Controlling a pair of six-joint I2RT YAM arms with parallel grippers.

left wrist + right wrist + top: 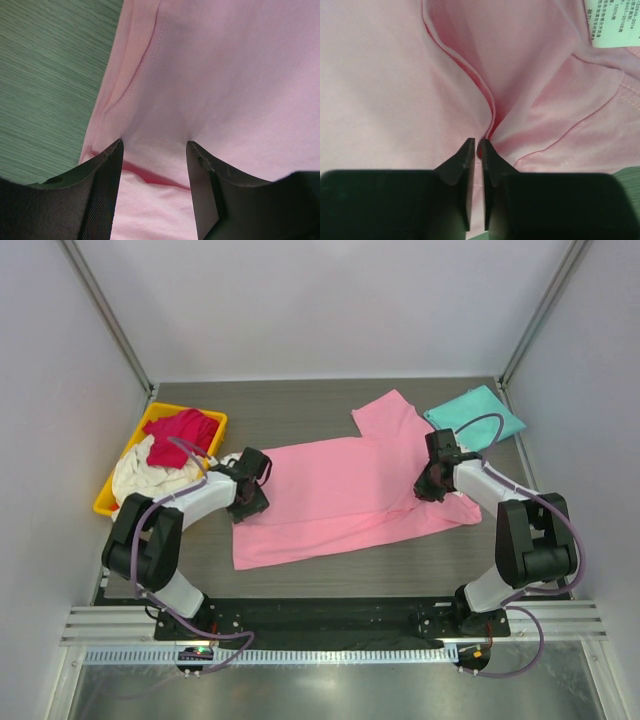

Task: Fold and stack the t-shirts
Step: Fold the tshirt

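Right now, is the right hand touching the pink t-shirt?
Touching. The right wrist view shows the right hand with its jaws nearly shut, pinching a raised fold of the pink t-shirt between them.

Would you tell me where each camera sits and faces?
Top external: above and behind the robot, looking down at both arms and the pink t-shirt.
Left wrist: on the left arm, looking past the open left gripper at the shirt's edge.
Right wrist: likewise, past the right gripper, shut on a pink fold.
Shared: the pink t-shirt.
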